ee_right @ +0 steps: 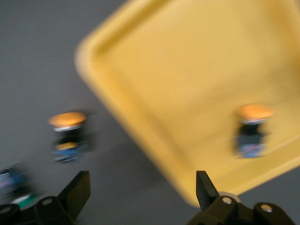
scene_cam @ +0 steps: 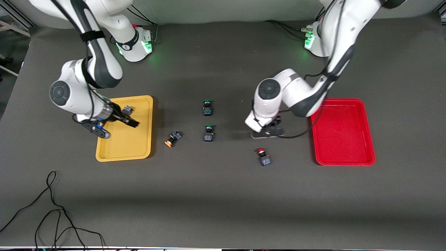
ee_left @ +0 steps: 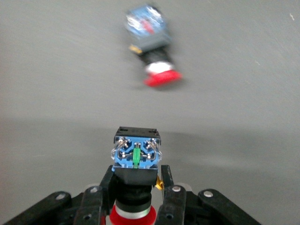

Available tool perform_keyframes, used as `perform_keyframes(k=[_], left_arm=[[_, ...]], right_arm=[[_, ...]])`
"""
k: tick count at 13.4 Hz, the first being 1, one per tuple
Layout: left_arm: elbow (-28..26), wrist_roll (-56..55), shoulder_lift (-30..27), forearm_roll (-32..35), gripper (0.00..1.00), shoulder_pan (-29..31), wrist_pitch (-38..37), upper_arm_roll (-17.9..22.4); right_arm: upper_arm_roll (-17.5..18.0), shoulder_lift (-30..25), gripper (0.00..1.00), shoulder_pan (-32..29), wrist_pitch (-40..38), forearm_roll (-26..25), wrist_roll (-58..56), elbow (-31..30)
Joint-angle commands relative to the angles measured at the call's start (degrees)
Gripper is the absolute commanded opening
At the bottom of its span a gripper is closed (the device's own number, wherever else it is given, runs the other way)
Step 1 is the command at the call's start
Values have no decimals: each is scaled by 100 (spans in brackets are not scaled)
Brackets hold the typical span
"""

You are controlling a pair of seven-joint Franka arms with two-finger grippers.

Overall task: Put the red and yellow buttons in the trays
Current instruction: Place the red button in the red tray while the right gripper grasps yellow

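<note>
Left gripper (ee_left: 133, 197) is pinched on a red-capped button (ee_left: 135, 159), cap tucked down between the fingers and the blue terminal block sticking out, and in the front view it sits mid-right of the frame over bare table, beside the red tray (scene_cam: 343, 132) but not over it yet. The other red button (scene_cam: 263, 157) lies on the table lower in the frame, just below that gripper. Right gripper (ee_right: 140, 187) has its fingers spread wide with nothing between them, hanging over the yellow tray (scene_cam: 127, 146) at center-left of the front view. One yellow-capped button (scene_cam: 127, 110) is already in that tray near its upper edge, the second yellow button (scene_cam: 173, 138) is on its side on the table just beside the tray. Two green-capped buttons (scene_cam: 207, 108) sit mid-frame and should stay put. What I'd worry about: the left grip looks to be only on the narrow neck, so the heavy end could swing or slip out on the way to the tray and land short of the rim. The red tray is empty and light, so a clipped rim could shove it. For the right arm, the tipped yellow button is round-capped and might roll away when the fingers close, and the green ones are close enough to grab by mistake
</note>
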Motion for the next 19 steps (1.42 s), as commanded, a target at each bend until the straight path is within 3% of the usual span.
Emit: perform_keyframes(k=[1,3,5,6,7,8,9,13,14,16,19], left_arm=[[502,1119,-742,-743,8,741,-1479,-376],[987,1990,-1190,-1114,10,1189,-2527,-351],[919,2850,-1752,-1333,12,1769,-2960,-333],[727,3273,-1998,-1518,12,2076,-3032,-307],[394,3616,-2236,-1554,12,2401,-2937,-298],[69,3863,-2377,-1555,12,2648,-2753,-289],[-343,4014,-2509,-1555,13,2824,-2490,-281],[-2303,4068,-2687,-1555,13,3177,-400,-219],[-2638,4068,-2626,-1555,13,3186,31,-210],[-3035,4077,-2529,-1537,13,3213,639,-201],[-3501,4086,-2301,-1450,21,3256,1543,-62]], right_arm=[[576,1366,100,23,484,580,421,877],[962,1877,100,32,1258,651,754,887],[990,2151,99,41,1621,651,791,870],[990,2178,83,32,1648,651,799,887],[990,2222,50,32,1700,651,799,887],[999,2223,11,32,1709,660,817,887],[999,2223,0,23,1710,704,817,887],[947,2005,0,14,1570,854,765,896],[859,1698,0,6,1021,854,729,931],[325,1083,0,14,-44,627,467,958],[-668,930,0,6,-155,449,-997,441]])
